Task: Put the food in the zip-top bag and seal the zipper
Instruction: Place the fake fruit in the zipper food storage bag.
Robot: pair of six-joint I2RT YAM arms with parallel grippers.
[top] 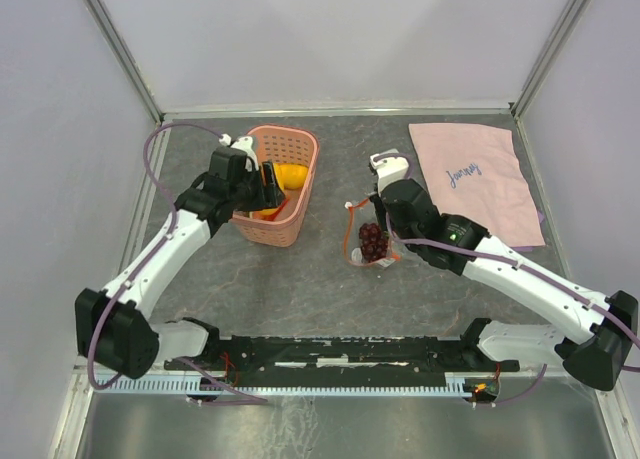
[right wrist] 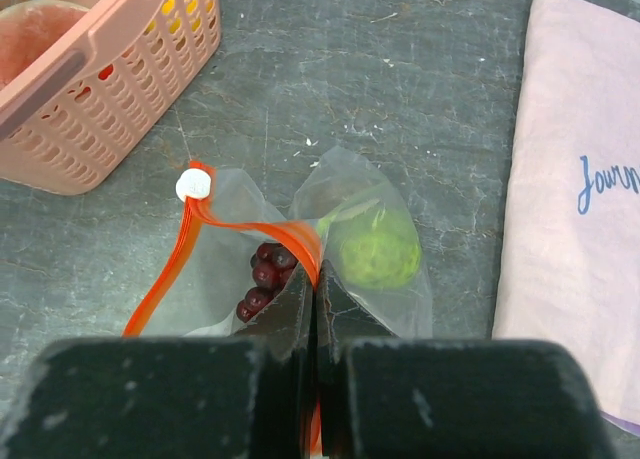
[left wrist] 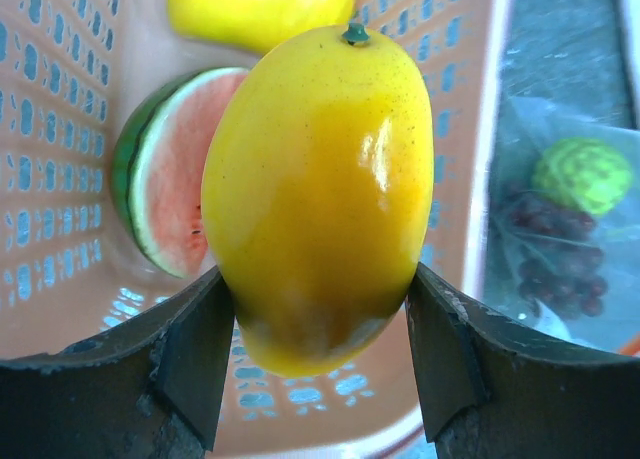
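My left gripper [left wrist: 318, 319] is shut on a yellow-orange mango [left wrist: 318, 194] and holds it over the pink basket [top: 291, 149]. A red-white watermelon slice [left wrist: 170, 174] and a yellow fruit [left wrist: 255, 9] lie in the basket. My right gripper [right wrist: 317, 279] is shut on the red-orange zipper strip [right wrist: 255, 229] of the clear zip-top bag [right wrist: 395, 304], which holds its mouth open. The dark purple grape bunch [right wrist: 262, 276] and a green round piece [right wrist: 378, 256] are inside the bag. The bag shows in the top view [top: 368, 241], right of the basket.
A pink cloth with script writing [top: 478, 179] lies at the back right. The bag's white slider [right wrist: 193, 185] sits at the far end of the strip. Metal frame posts and grey walls bound the table.
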